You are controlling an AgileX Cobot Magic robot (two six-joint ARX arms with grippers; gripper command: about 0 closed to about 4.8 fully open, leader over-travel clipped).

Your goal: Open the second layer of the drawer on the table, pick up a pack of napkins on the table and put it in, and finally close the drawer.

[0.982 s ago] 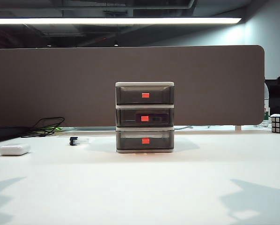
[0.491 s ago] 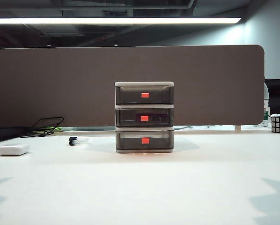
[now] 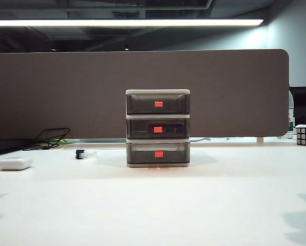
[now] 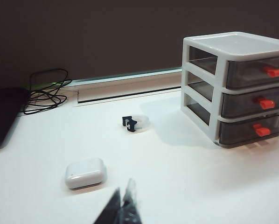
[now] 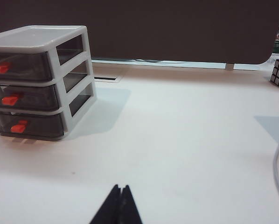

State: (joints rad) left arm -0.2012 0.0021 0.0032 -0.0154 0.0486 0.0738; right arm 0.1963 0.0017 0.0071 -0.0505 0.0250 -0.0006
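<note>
Meanwhile the drawer (image 3: 157,128) stood on the table (image 3: 158,205) with all three tiers pushed in, and inside the second layer of the drawer (image 3: 157,128) a dark shape showed behind the red tab, too dim to name. Well short of that unit, off its left side, the left gripper (image 4: 122,201) hung low over the table with its fingers pressed together on nothing, a small white case (image 4: 85,172) just beyond its tips. Off the unit's right side the right gripper (image 5: 120,195) was likewise shut and empty, well apart from the drawer.
</note>
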